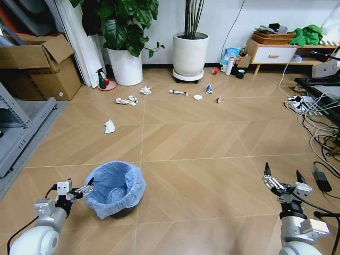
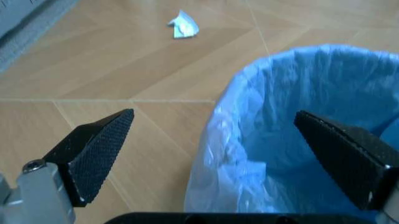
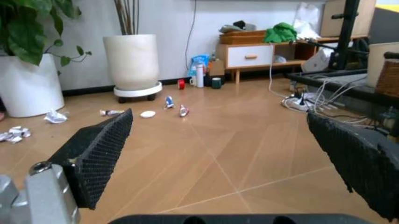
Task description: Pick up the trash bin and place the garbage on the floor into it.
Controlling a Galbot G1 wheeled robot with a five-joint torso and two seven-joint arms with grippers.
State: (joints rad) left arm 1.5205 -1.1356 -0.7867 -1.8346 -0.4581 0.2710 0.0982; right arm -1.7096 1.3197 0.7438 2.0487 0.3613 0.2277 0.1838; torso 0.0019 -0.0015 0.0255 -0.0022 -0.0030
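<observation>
The left gripper (image 1: pixel 87 187), jaws spread, straddles the trash bin (image 1: pixel 115 189) rim, not yet lifted. The right gripper (image 1: pixel 284 177) hangs spread; the garbage (image 1: pixel 126 100) lies scattered on the floor (image 1: pixel 212 154).

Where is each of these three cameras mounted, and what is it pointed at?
Head view: on the robot's head, looking down over the floor; left end effector at the trash bin, right end effector.
Left wrist view: on the left arm, open fingers straddling the bin's rim.
Right wrist view: on the right arm, open fingers, facing the garbage.
Head and left wrist views share the bin.
</observation>
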